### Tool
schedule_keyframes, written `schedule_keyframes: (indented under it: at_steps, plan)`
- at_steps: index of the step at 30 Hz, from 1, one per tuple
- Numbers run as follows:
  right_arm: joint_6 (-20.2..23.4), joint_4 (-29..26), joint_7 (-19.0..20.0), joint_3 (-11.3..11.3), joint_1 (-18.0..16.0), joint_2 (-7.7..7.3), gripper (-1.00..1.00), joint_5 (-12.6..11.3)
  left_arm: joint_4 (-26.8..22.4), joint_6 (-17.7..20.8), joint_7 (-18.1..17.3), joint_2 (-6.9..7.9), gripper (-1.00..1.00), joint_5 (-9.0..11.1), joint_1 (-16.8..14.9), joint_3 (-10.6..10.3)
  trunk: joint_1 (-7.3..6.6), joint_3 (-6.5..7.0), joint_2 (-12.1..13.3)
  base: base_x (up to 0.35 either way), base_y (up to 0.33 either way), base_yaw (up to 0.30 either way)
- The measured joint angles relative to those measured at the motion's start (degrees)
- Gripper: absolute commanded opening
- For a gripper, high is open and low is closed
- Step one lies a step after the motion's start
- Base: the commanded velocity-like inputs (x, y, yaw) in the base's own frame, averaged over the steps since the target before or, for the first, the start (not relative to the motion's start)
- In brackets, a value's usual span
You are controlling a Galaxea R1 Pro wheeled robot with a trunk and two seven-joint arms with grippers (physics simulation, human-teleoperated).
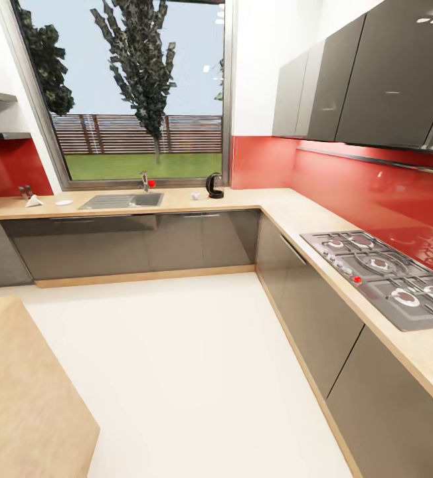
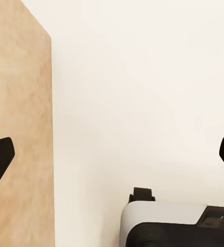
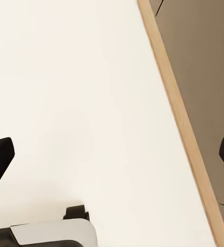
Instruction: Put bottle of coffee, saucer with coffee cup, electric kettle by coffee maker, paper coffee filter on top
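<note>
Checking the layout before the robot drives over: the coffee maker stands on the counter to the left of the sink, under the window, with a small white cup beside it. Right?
Not quite. In the head view the coffee maker stands to the right of the sink, not the left. The rest holds: it is on the counter under the window, with the small white cup beside it.

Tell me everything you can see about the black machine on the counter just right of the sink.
The coffee maker stands upright on the kitchen countertop, below the window's right corner and right of the sink. It looks like a small black arched body on a dark base; at this distance its tank, carafe and switch are too small to make out. A tiny white object, probably the cup, sits beside it on the sink side, apparently apart. Nothing rests on top of it.
</note>
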Motion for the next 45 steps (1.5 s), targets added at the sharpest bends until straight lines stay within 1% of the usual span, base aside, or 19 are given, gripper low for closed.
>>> schedule_keyframes:
  at_steps: [9, 27, 36, 41, 45]
  plan:
    - [0.0, 0.0, 0.1, 0.0, 0.0, 0.07, 1.00, -0.1, 0.0, 0.0, 0.0, 0.00, 1.00, 0.0, 0.0, -0.1, 0.00, -0.06, 0.0, 0.000, 0.000, 0.051]
    - [0.0, 0.0, 0.1, 0.0, 0.0, 0.09, 1.00, -0.1, -0.2, -0.2, 0.0, 0.08, 1.00, 0.0, 0.0, -0.2, 0.00, -0.67, 0.0, 0.002, 0.000, 0.235]
    - [0.0, 0.2, 0.0, 0.1, -0.1, 0.09, 1.00, 0.0, 0.0, -0.1, 0.0, 0.09, 1.00, 0.0, 0.0, -0.2, -0.03, -0.98, 0.0, 0.255, 0.000, 0.230]
    - [0.0, 3.1, -0.1, 0.1, 0.0, 0.09, 1.00, 0.0, 0.0, -0.1, 0.0, 0.15, 1.00, 0.1, 0.0, -0.1, -0.03, -1.06, 0.0, 0.333, 0.000, 0.059]
    - [0.0, 9.5, -0.2, 0.1, 0.0, 0.08, 1.00, 0.0, 0.0, -0.1, 0.0, 0.17, 1.00, 0.3, 0.0, 0.0, -0.03, -1.07, 0.0, 0.338, 0.000, 0.010]
